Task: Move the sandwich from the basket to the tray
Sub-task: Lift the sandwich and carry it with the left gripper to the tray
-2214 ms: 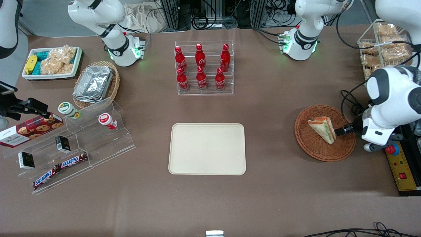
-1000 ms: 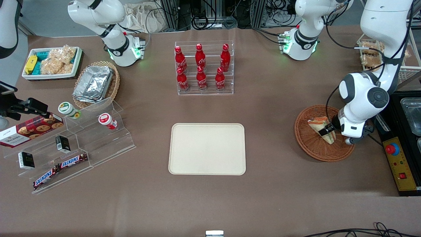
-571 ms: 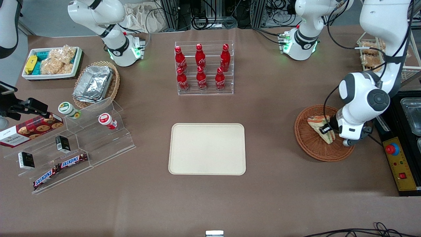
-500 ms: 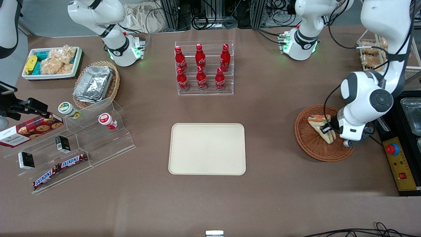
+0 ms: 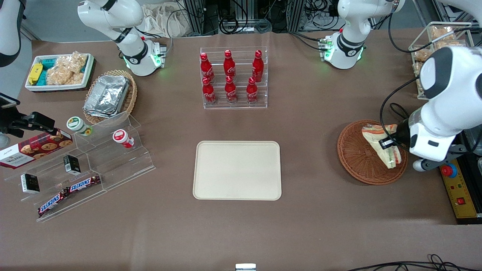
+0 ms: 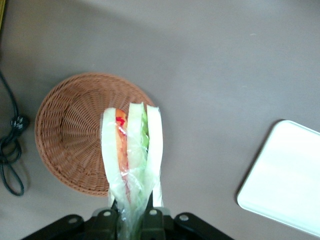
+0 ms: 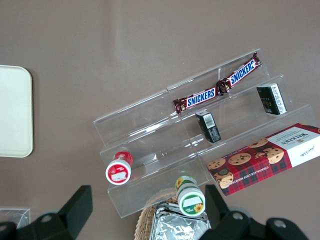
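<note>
gripper (image 5: 388, 142): clamped on sandwich (image 5: 381, 145) | sandwich: lifted above basket (image 5: 357, 165) | tray (image 5: 237, 170): well apart from basket

The round reddish-brown basket (image 5: 365, 158) is rough woven wicker. The triangular sandwich (image 6: 131, 150) sits in thin, glossy, crinkled clear plastic wrap, pinched by the black matt plastic gripper (image 6: 131, 222) above the basket. The cream-beige rectangular tray (image 5: 237, 170) looks smooth and matt, like moulded plastic. The brown table covering (image 5: 241, 229) is dull and even. The red bottles (image 5: 229, 77) shine in a clear acrylic rack (image 5: 233, 103).
</note>
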Robot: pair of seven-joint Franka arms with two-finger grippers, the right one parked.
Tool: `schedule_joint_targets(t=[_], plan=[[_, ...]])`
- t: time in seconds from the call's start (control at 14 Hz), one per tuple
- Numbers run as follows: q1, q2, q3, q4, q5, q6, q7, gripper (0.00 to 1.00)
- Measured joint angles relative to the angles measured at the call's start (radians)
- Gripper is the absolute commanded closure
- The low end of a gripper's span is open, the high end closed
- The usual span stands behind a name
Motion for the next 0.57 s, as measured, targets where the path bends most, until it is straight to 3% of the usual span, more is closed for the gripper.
schedule_joint_targets(t=[0.29, 0.57], plan=[[-0.019, 0.087, -0.143, 0.042, 0.012, -0.002, 0.033, 1.00], [-0.188, 0.223, -0.172, 0.041, 0.068, 0.127, 0.031, 1.00]])
